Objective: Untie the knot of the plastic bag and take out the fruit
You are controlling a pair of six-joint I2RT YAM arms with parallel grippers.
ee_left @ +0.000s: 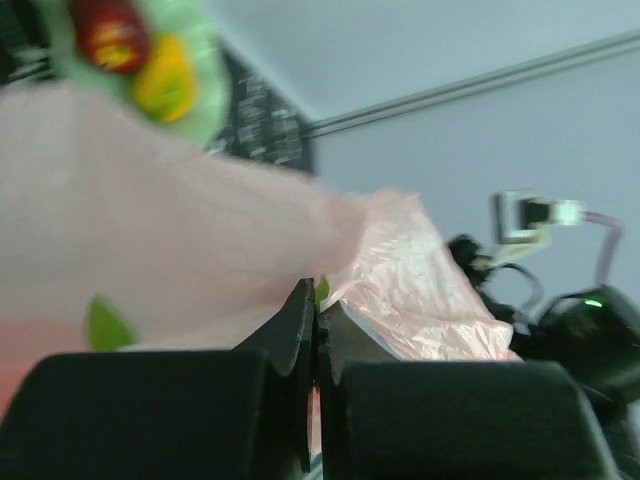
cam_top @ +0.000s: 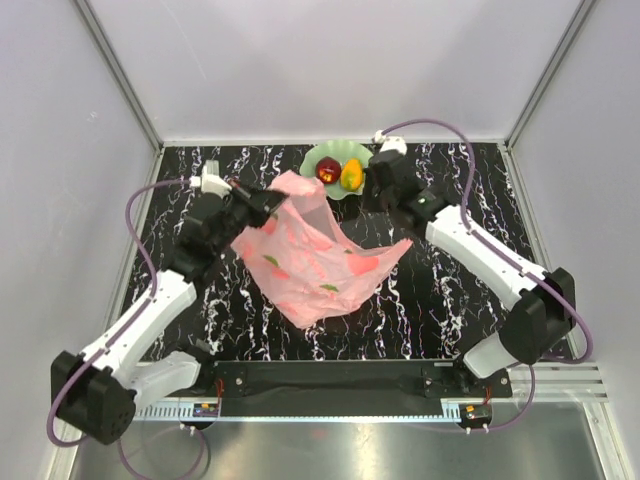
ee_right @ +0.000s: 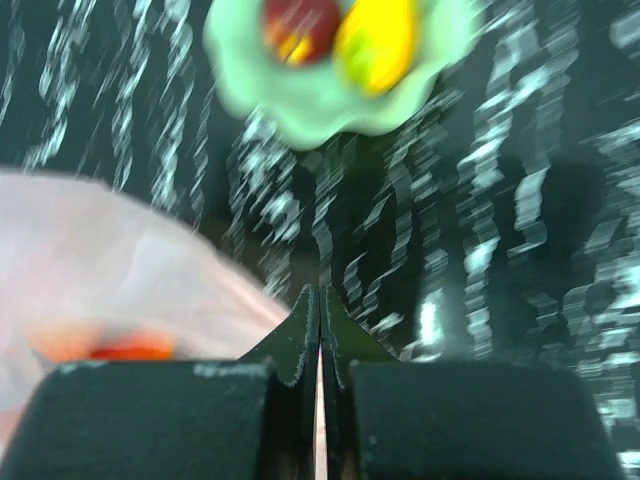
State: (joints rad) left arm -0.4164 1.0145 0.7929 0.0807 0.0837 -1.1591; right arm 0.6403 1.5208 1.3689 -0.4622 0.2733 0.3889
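**Two Fruits in the Dish, Bag Held by One Corner**

The left gripper (ee_left: 317, 300) is clamped on a fold of the plastic bag (cam_top: 315, 260), pinched at the bag's upper left corner, which is raised off the table (cam_top: 450, 310). The right gripper (ee_right: 320, 318) is closed too, but nothing is seen between its fingers. It is held just before the green dish (cam_top: 312, 160), beside the bag's right edge and apart from it.

The bag hangs over the middle of the black marbled table, between the two arms, with its far edge near the dish. No knot can be made out.

The film is judged thin, light, soft and slippery, likely to sag and stretch rather than keep a shape, and to tear if pulled hard. A hold is best taken on a bunched rim or handle, not on a flat panel. A second hold on the opposite rim would be needed to spread the mouth.

In the dish a dark red fruit (cam_top: 328, 169) and a yellow fruit (cam_top: 351, 175) are set side by side, touching. Red and green patches are seen on the bag's film, and in the right wrist view an orange-red shape (ee_right: 120, 350) is seen low on the bag. These are print, not fruit.
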